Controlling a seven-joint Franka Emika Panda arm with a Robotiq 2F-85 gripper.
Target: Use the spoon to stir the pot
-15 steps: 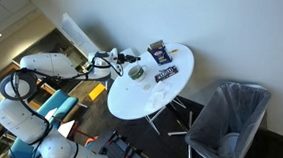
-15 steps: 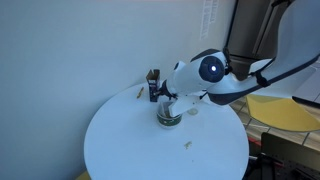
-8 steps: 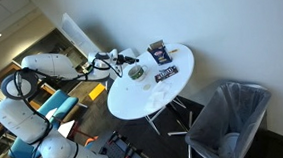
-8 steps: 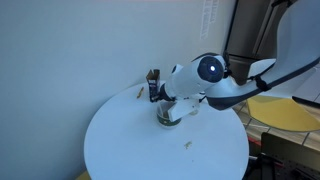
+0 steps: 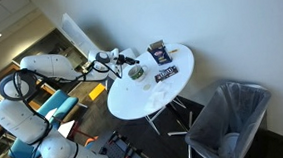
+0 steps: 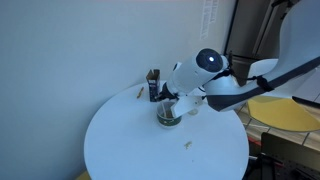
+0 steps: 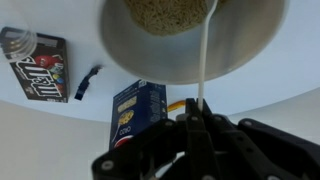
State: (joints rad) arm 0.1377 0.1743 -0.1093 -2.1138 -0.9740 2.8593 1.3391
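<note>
The small white pot (image 7: 240, 50) fills the top of the wrist view, with grainy beige contents inside. It stands near the back of the round white table in both exterior views (image 5: 136, 73) (image 6: 169, 118). A thin white spoon handle (image 7: 204, 60) runs from the jaws up into the pot. My gripper (image 7: 197, 118) (image 6: 170, 99) is shut on this handle, right above the pot, and reaches it from the table's edge (image 5: 120, 60). The spoon's bowl is hidden in the pot.
A dark blue box (image 7: 140, 110) stands next to the pot (image 6: 153, 85). A flat dark packet (image 7: 40, 65) and a small dark scrap (image 7: 87, 82) lie nearby. One dark packet lies on the table (image 5: 153, 98). A grey waste bin (image 5: 229, 118) stands beside it.
My wrist has shifted slightly over the pot, still holding the spoon. The pot and packet have not moved.
</note>
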